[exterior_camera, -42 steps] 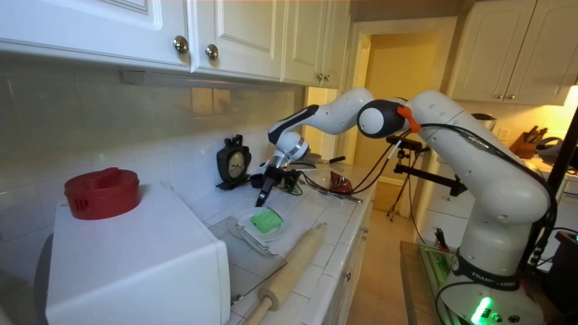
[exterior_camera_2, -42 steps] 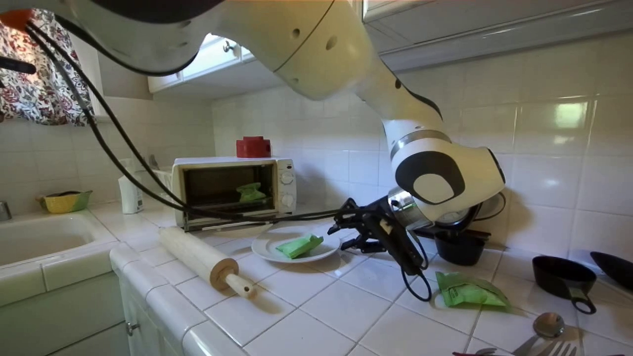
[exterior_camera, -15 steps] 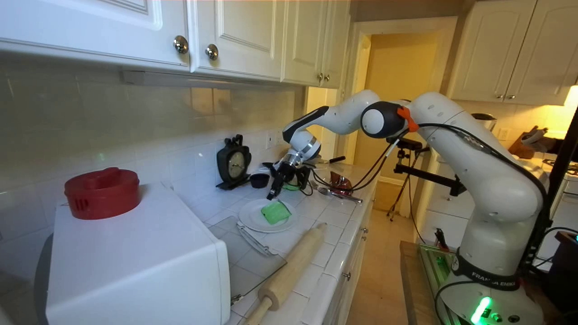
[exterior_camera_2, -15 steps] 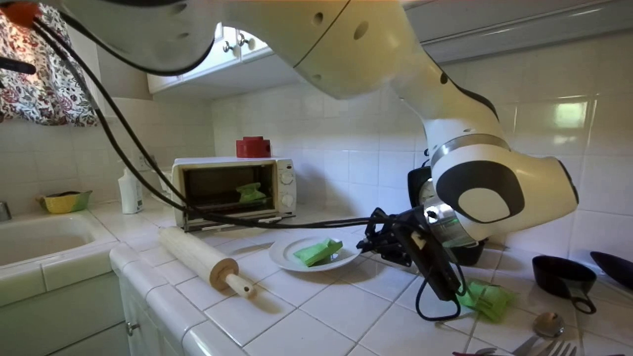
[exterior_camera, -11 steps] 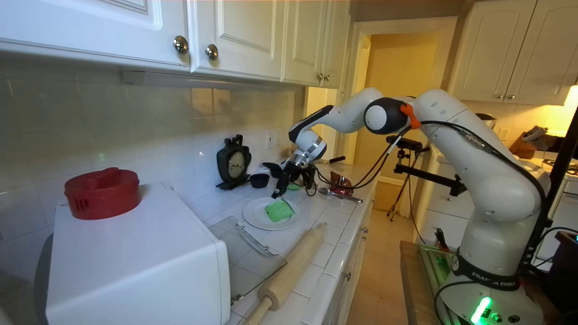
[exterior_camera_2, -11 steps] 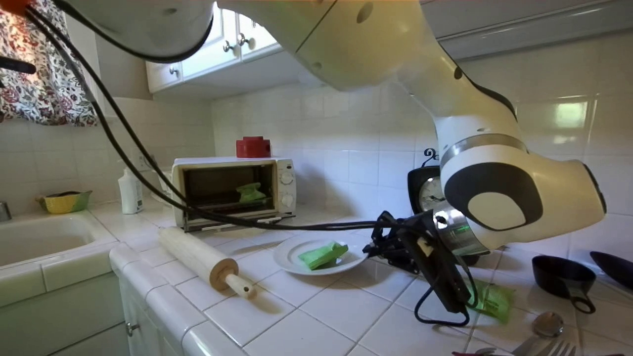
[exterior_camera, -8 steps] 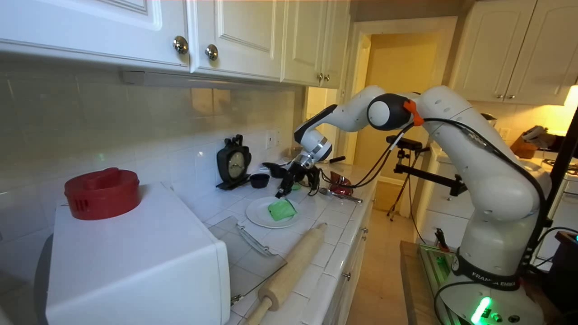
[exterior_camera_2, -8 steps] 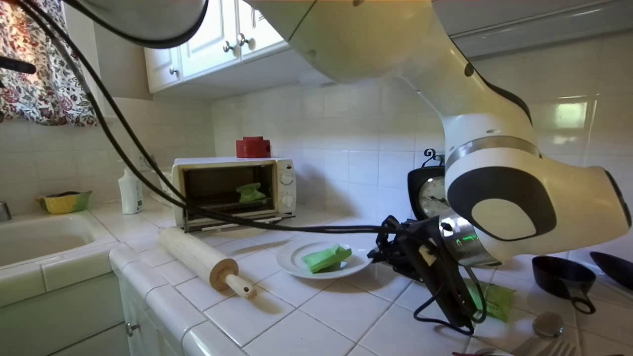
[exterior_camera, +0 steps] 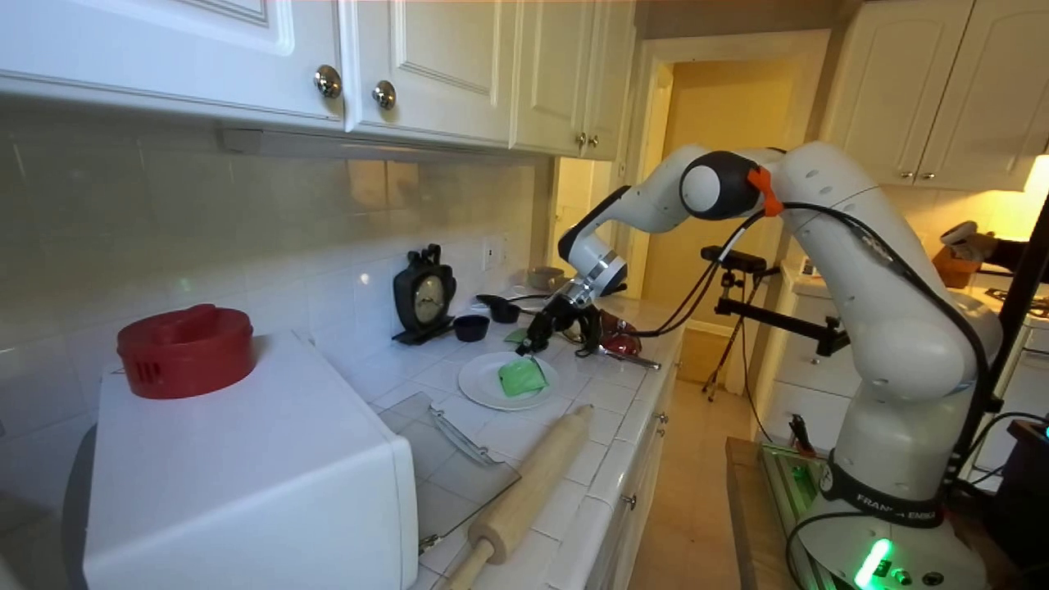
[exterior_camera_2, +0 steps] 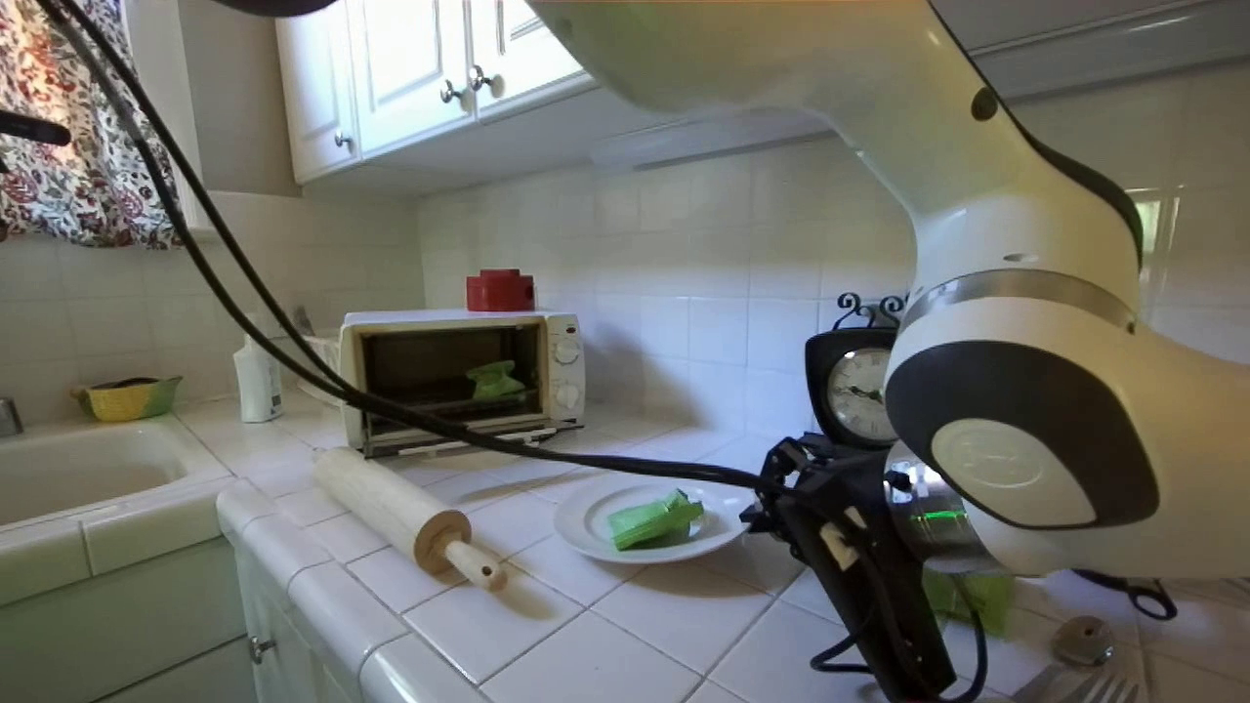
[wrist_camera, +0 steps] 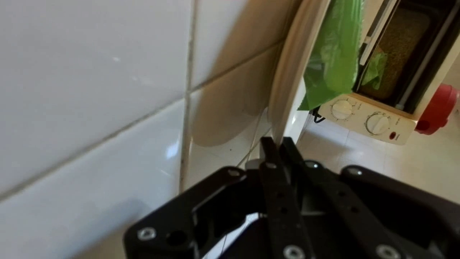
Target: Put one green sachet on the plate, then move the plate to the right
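The pale round plate shows in both exterior views, with a green sachet lying on it. The sachet also shows on the plate in an exterior view and in the wrist view. My gripper is shut on the plate's rim, the edge running between the two fingertips in the wrist view. The plate looks edge-on there, its shadow on the tiles. I cannot tell whether its base touches the counter. Another green sachet lies on the counter, partly hidden behind the gripper.
A wooden rolling pin lies near the counter's front edge. A toaster oven with a green sachet inside has its glass door open. A dial clock or scale stands at the wall. Cutlery lies beyond the gripper.
My gripper has pulled the plate, sachet still on it, across the counter away from the toaster oven, rightward in both exterior views. The arm now covers more of the black cups and counter sachet in exterior view 2.
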Motion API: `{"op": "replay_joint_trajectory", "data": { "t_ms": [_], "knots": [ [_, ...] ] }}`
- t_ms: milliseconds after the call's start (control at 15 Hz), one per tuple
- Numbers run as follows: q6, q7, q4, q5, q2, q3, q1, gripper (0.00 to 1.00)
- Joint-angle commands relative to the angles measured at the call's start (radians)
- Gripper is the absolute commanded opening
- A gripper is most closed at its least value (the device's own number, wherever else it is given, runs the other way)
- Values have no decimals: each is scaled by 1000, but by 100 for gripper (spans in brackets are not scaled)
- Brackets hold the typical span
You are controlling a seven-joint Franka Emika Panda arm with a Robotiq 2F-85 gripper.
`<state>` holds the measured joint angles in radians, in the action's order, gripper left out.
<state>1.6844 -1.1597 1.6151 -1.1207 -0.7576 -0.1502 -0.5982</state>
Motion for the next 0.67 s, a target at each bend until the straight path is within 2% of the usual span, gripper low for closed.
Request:
{"op": "replay_joint_trajectory", "data": {
  "t_ms": [0, 400, 467, 533, 600],
  "knots": [
    [23, -78, 137, -55, 56, -40, -15, 2],
    [10, -114, 155, -78, 63, -71, -5, 2],
    [8, -111, 151, -77, 63, -71, -3, 15],
    [9, -111, 153, -75, 64, -73, -1, 34],
    [10, -109, 149, -72, 64, -75, 1, 40]
  ]
}}
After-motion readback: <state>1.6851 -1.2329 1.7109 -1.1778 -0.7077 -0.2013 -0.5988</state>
